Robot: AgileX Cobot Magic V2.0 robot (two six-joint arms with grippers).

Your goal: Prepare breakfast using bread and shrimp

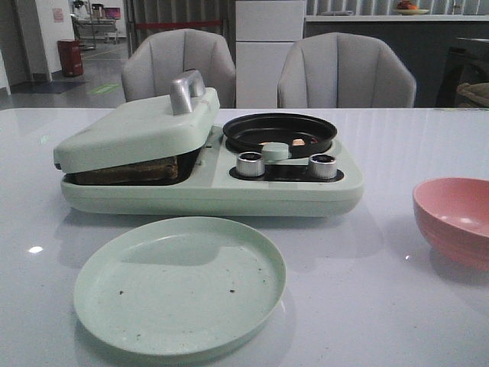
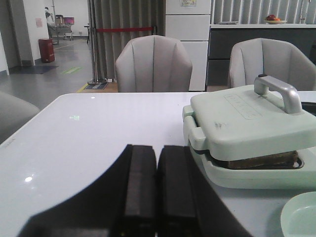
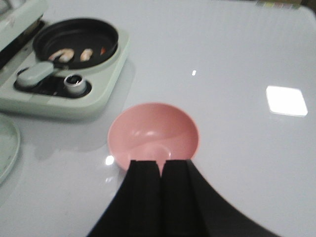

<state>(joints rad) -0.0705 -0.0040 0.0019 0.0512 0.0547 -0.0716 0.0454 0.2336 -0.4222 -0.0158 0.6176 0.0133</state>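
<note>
With both pincers closed and empty, the bread (image 2: 261, 160) — soft, light, crushable — lies under the press lid (image 2: 247, 121) beside the left gripper (image 2: 148, 197), best taken by its crust.

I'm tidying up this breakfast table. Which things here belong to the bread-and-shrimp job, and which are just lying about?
Job:
bread, under the press lid
shrimp, in the black pan
green plate
pink bowl, empty

Lying about:
two chairs
red bin
</note>
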